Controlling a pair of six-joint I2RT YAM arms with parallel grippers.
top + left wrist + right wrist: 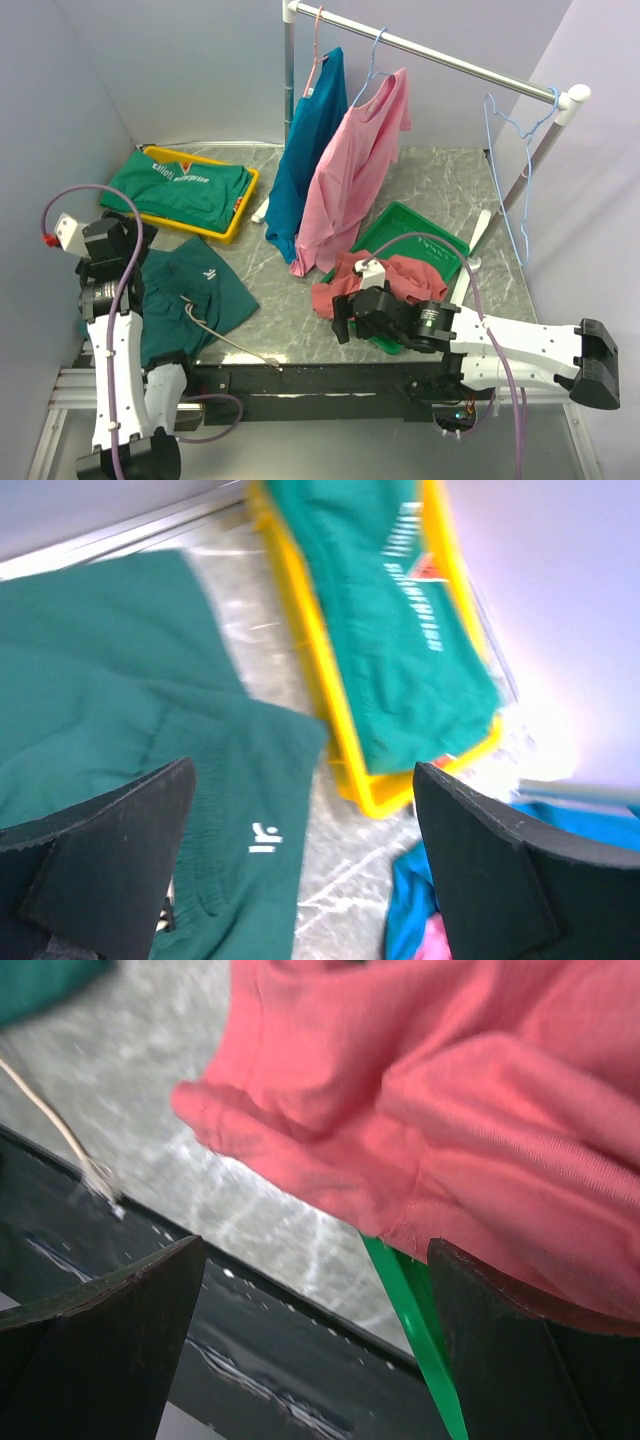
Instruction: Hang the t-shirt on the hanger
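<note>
The salmon-red t-shirt lies crumpled in the green tray, spilling over its near-left rim onto the table. In the right wrist view the t-shirt fills the upper right, above the tray edge. My right gripper is open at the t-shirt's near-left edge, with nothing between its fingers. The light blue wire hanger hangs empty at the right end of the rail. My left gripper stands open above the dark green shorts, far from the t-shirt.
On the rail hang a teal t-shirt and a pink t-shirt. A yellow tray at the back left holds a folded green garment. Dark green shorts and their thin tan drawstring lie near the front edge.
</note>
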